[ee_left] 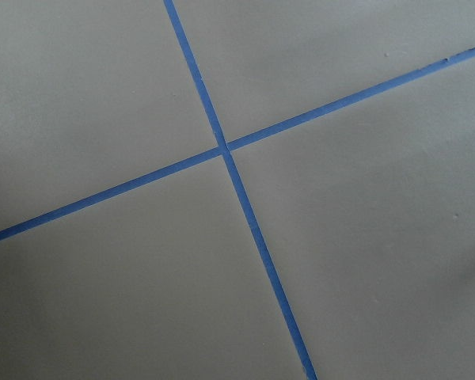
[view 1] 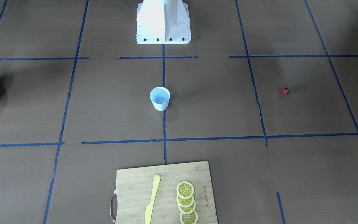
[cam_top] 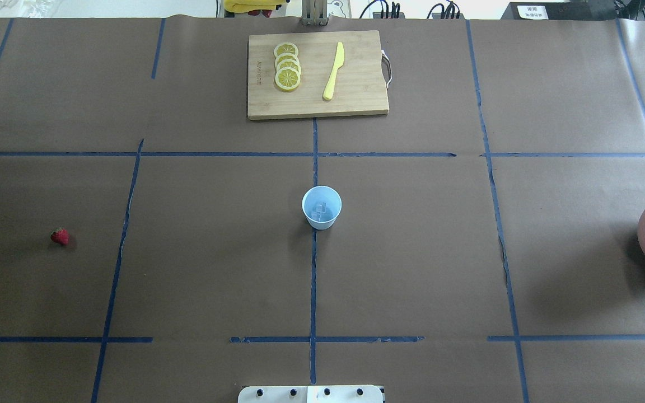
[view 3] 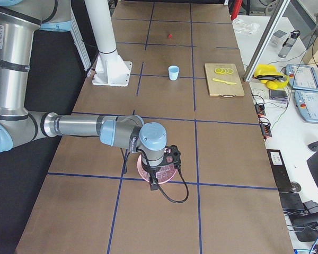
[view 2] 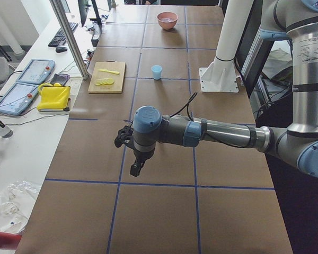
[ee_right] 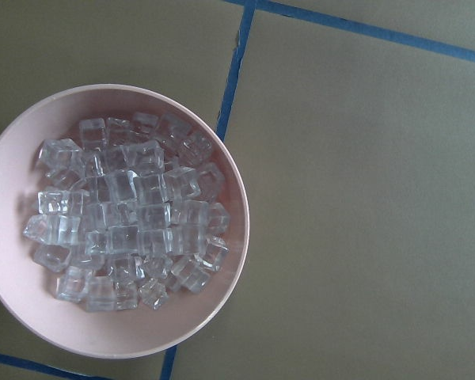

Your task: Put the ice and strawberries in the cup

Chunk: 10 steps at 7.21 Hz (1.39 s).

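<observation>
Brown papered table [cam_top: 216, 252], blue tape grid [cam_top: 313, 280], desk [view 3: 294, 140], left fingers [view 2: 121, 141], right fingers [view 3: 172, 157], opening unclear

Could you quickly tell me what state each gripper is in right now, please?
Left gripper: cannot be told, seen only from the side.
Right gripper: cannot be told, seen only from the side, above the bowl.

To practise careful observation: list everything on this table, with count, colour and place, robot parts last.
Cup: one, pale blue, table centre.
Ice: few clear cubes in cup, many in bowl.
Bowl: one, pink, robot's right end.
Strawberry: one, red, robot's left side.
Cutting board: one, wooden, far edge.
Lemon slices: four, yellow, on board.
Knife: one, yellow, on board.
Robot base: one, white, near edge.
Left arm: one, grey-blue, over bare table.
Right arm: one, grey-blue, above bowl.
</observation>
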Available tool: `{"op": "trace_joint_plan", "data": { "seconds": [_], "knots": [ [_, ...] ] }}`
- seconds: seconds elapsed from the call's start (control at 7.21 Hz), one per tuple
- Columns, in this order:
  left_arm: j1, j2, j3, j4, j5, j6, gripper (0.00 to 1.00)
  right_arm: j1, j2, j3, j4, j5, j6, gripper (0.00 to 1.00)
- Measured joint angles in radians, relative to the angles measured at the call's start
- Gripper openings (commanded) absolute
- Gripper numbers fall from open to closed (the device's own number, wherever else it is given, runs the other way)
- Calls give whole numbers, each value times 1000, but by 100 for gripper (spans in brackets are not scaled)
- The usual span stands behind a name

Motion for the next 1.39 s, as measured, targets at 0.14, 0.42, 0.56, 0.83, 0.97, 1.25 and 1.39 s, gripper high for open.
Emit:
{"op": "trace_joint_plan", "data": {
  "seconds": [0.14, 0.42, 0.56, 0.83, 0.97, 1.25, 1.39],
  "knots": [
    [0, -2, -4, -1, -14, -41, 100, 7, -9, 16, 1, 12, 43, 99],
    [30, 3, -23, -66, -55, -190, 100, 10, -6, 38, 3, 18, 93, 99],
    [71, 12, -33, -106, -64, -247, 100, 11, -4, 41, 3, 19, 99, 99],
    [199, 35, -52, -209, -63, -454, 100, 11, -3, 45, 3, 20, 101, 99],
    [273, 60, -54, -300, -43, -585, 100, 11, -3, 46, 3, 20, 101, 99],
    [451, 82, -55, -472, 56, -863, 100, 11, -3, 47, 3, 20, 99, 99],
    [549, 83, -55, -534, 134, -987, 100, 11, -3, 47, 3, 20, 99, 99]
  ]
}}
